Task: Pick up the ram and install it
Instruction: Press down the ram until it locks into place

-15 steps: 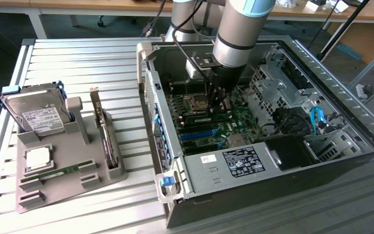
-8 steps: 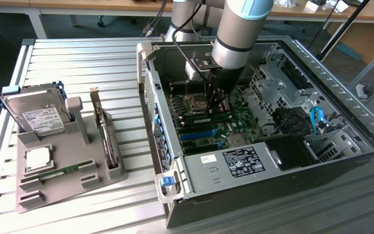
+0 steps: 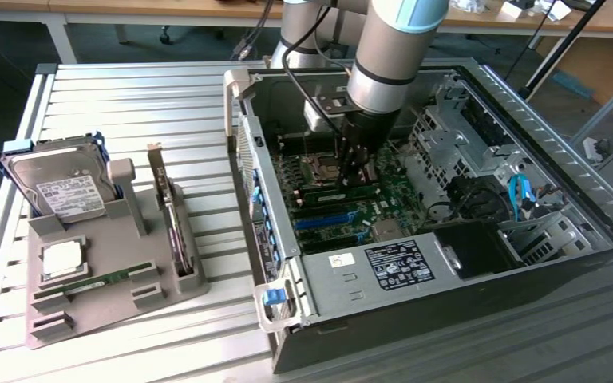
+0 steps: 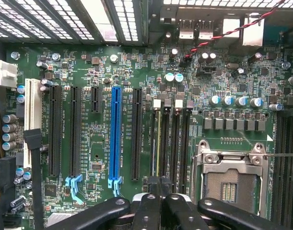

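A thin green ram stick (image 4: 158,143) stands edge-on in a memory slot of the motherboard, beside the open CPU socket (image 4: 232,179). In the exterior view the ram (image 3: 344,196) shows as a green strip inside the open computer case (image 3: 392,271). My gripper (image 4: 158,184) is shut, and its black fingertips sit right over the ram's upper edge. I cannot tell whether they pinch the stick or only rest on it. Seen from outside, the gripper (image 3: 354,177) reaches straight down into the case above the memory slots.
On the slatted table at the exterior view's left stands a grey holder (image 3: 125,307). It carries a silver hard drive (image 3: 61,187), a dark expansion card (image 3: 173,231), a processor chip (image 3: 61,257) and another green stick (image 3: 102,281). A blue card slot (image 4: 116,134) lies beside the memory slots.
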You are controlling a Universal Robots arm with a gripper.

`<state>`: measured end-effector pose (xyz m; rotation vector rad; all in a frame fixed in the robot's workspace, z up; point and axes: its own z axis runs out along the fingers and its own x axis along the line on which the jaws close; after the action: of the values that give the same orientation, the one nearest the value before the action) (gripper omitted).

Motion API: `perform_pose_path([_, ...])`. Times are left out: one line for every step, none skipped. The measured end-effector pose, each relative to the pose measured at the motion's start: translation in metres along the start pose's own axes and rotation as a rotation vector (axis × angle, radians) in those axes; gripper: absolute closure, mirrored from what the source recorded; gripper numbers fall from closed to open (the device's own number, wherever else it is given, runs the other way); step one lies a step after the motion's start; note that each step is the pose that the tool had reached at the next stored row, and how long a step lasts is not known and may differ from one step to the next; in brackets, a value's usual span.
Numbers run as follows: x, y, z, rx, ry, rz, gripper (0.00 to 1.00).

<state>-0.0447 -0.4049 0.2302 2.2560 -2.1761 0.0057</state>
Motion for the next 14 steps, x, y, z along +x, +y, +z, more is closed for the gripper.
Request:
perform_pose_path([-0.0001,-0.0001,-0.0011,0.0002,-0.0003,0.000,0.89])
perform_pose_path([-0.0002,-0.0001,-0.0022,0.0001,0.0001,0.000,0.89])
perform_pose_path([-0.0001,-0.0001,-0.0028,-0.0002,0.0013,0.000,0.89])
perform_pose_path([0.0001,0.0000,-0.0032,-0.0005,0.0021,0.000,0.89])
perform_pose_path([0.0000,0.0000,-0.0034,-0.0005,0.0022,0.000,0.89])
perform_pose_path([0.0000,0.0000,-0.0035,-0.0004,0.0026,0.000,0.89])
perform_pose_path([0.0000,0.0000,-0.0037,-0.0006,0.0033,0.000,0.89])
perform_pose_path([0.0000,0.0000,-0.0037,-0.0006,0.0042,0.000,0.89])
perform_pose_path([0.0000,0.0001,-0.0036,-0.0008,0.0088,0.000,0.89])
perform_pose_path([0.0000,0.0001,-0.0029,-0.0012,0.0157,0.000,0.89])
perform_pose_path([0.0001,0.0001,-0.0019,-0.0016,0.0216,0.000,0.89])
perform_pose_path([0.0002,0.0001,-0.0009,-0.0021,0.0273,0.000,0.89])
perform_pose_path([0.0002,0.0001,-0.0001,-0.0024,0.0315,0.000,0.89])
perform_pose_path([0.0002,0.0002,0.0014,-0.0026,0.0373,0.000,0.89])
